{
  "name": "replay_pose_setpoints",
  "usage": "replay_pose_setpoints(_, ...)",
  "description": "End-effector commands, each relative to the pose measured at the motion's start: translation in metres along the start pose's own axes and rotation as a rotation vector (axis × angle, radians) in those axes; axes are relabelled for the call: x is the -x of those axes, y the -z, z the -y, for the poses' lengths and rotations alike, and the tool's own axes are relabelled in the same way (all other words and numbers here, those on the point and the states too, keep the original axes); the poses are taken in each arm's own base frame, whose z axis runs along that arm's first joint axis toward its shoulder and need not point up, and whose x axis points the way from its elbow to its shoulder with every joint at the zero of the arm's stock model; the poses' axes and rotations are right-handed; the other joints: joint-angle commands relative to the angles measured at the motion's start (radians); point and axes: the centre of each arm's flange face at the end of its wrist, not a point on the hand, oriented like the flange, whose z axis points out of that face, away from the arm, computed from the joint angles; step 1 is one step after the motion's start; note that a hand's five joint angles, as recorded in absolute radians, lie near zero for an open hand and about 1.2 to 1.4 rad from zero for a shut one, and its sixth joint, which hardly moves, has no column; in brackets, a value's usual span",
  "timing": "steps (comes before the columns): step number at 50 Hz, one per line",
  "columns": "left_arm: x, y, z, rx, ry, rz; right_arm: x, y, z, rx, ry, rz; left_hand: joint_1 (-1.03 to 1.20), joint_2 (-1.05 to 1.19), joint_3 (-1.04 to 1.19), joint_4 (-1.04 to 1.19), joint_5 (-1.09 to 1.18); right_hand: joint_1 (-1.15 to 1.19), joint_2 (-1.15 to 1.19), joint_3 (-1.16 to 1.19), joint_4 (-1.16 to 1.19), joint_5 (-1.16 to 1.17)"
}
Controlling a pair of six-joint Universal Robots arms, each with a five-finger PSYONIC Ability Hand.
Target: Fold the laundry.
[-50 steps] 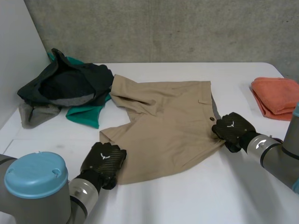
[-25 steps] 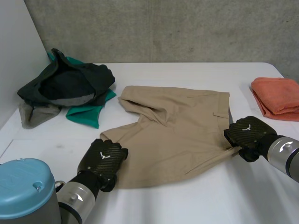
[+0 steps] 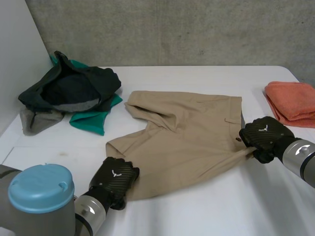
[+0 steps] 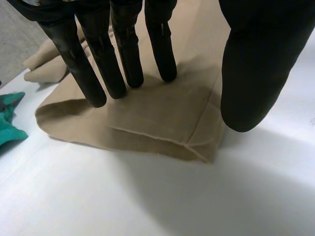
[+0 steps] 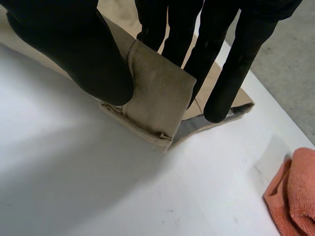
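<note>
Tan shorts point(image 3: 187, 132) lie spread across the middle of the white table point(image 3: 206, 211), waistband toward the right. My left hand point(image 3: 117, 179) is at the near leg hem. In the left wrist view its straight fingers point(image 4: 98, 64) rest on top of the hem of the shorts point(image 4: 147, 118), and the thumb stands apart beside the hem's corner. My right hand point(image 3: 263, 136) is at the near end of the waistband. There its thumb point(image 5: 74, 49) and fingers pinch a fold of the shorts point(image 5: 157, 98), and the cloth is pulled taut toward it.
A heap of dark, grey and green clothes point(image 3: 74, 91) lies at the back left, its green edge point(image 4: 10, 118) showing beyond my left fingers. A folded orange towel point(image 3: 293, 101) sits at the right edge, near my right hand point(image 5: 295, 191). A wall closes off the left side.
The right hand has drawn the waistband to the right, dragging the shorts and stretching them flatter. The left hand has shifted nearer along the leg hem and its fingers have straightened.
</note>
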Motion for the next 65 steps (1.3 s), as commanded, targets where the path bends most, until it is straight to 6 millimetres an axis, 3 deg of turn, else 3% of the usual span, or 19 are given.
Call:
replay_pose_setpoints(1,0.002,-0.009,0.003,-0.023,0.003,0.022,0.001,-0.006,-0.004,0.007,-0.044,0.008,0.615,0.617,0.618,0.620,0.622,0.300,0.215,0.202,0.196,0.230)
replay_pose_setpoints(3,0.006,-0.013,0.005,-0.044,0.007,0.039,0.003,-0.006,-0.005,0.013,-0.044,0.014,0.803,0.805,0.806,0.808,0.810,0.300,0.215,0.202,0.196,0.230)
replay_pose_setpoints(10,0.010,-0.013,0.010,-0.067,0.008,0.061,0.003,-0.006,-0.008,0.029,-0.053,0.011,0.804,0.806,0.806,0.808,0.811,0.300,0.215,0.202,0.196,0.230)
replay_pose_setpoints(14,0.010,0.001,0.016,-0.069,0.004,0.056,0.004,0.003,-0.005,0.040,-0.044,0.021,0.804,0.806,0.806,0.808,0.811,0.300,0.215,0.202,0.196,0.230)
replay_pose_setpoints(24,-0.003,0.103,0.029,0.113,-0.045,-0.105,-0.003,0.083,-0.006,0.287,0.159,0.131,0.804,0.806,0.806,0.808,0.811,0.300,0.215,0.202,0.196,0.230)
replay_pose_setpoints(28,-0.012,0.132,0.028,0.148,-0.086,-0.173,-0.008,0.108,-0.005,0.338,0.214,0.155,0.804,0.806,0.806,0.808,0.811,0.300,0.215,0.202,0.196,0.230)
replay_pose_setpoints(31,-0.015,0.138,0.032,0.121,-0.097,-0.186,-0.008,0.112,-0.004,0.324,0.221,0.153,0.804,0.806,0.806,0.808,0.811,0.300,0.215,0.202,0.196,0.230)
replay_pose_setpoints(35,-0.016,0.127,0.038,0.053,-0.096,-0.166,0.000,0.110,-0.007,0.296,0.206,0.176,0.804,0.806,0.806,0.808,0.811,0.300,0.215,0.202,0.196,0.230)
replay_pose_setpoints(39,-0.021,0.097,0.037,0.021,-0.098,-0.149,0.003,0.100,-0.012,0.271,0.219,0.181,0.804,0.806,0.806,0.808,0.811,0.300,0.215,0.202,0.196,0.230)
replay_pose_setpoints(40,-0.022,0.081,0.038,0.013,-0.102,-0.136,0.002,0.096,-0.014,0.271,0.219,0.180,0.804,0.806,0.806,0.808,0.811,0.300,0.215,0.202,0.196,0.230)
replay_pose_setpoints(42,-0.021,0.064,0.040,0.009,-0.105,-0.119,0.002,0.079,-0.021,0.269,0.194,0.203,0.804,0.806,0.806,0.808,0.811,0.300,0.215,0.202,0.196,0.230)
replay_pose_setpoints(48,0.010,-0.004,0.051,0.014,-0.123,0.000,-0.006,0.044,-0.016,0.234,0.138,0.167,0.804,0.806,0.806,0.808,0.811,0.300,0.215,0.202,0.196,0.230)
replay_pose_setpoints(51,0.022,-0.025,0.064,-0.028,-0.138,0.043,-0.017,0.027,-0.004,0.187,0.153,0.080,0.804,0.806,0.806,0.808,0.811,0.300,0.215,0.202,0.196,0.230)
replay_pose_setpoints(55,0.043,-0.052,0.105,-0.178,-0.164,0.135,-0.034,-0.001,0.017,0.111,0.170,-0.039,0.804,0.806,0.806,0.808,0.811,0.300,0.215,0.202,0.196,0.230)
replay_pose_setpoints(58,0.065,-0.070,0.148,-0.337,-0.188,0.236,-0.060,-0.020,0.050,-0.005,0.172,-0.179,0.804,0.806,0.806,0.808,0.811,0.300,0.215,0.202,0.196,0.230)
replay_pose_setpoints(59,0.081,-0.073,0.175,-0.433,-0.201,0.306,-0.068,-0.024,0.060,-0.043,0.171,-0.220,0.804,0.806,0.806,0.808,0.811,0.300,0.215,0.202,0.196,0.230)
replay_pose_setpoints(62,0.112,-0.067,0.222,-0.600,-0.220,0.436,-0.104,-0.027,0.106,-0.232,0.182,-0.397,0.804,0.806,0.806,0.808,0.811,0.300,0.215,0.202,0.196,0.230)
replay_pose_setpoints(63,0.129,-0.056,0.255,-0.726,-0.224,0.523,-0.115,-0.026,0.120,-0.298,0.187,-0.452,0.804,0.806,0.806,0.808,0.811,0.300,0.215,0.202,0.196,0.230)
replay_pose_setpoints(65,0.145,-0.040,0.286,-0.856,-0.218,0.606,-0.136,-0.021,0.151,-0.474,0.184,-0.569,0.804,0.806,0.806,0.808,0.811,0.300,0.215,0.202,0.196,0.230)
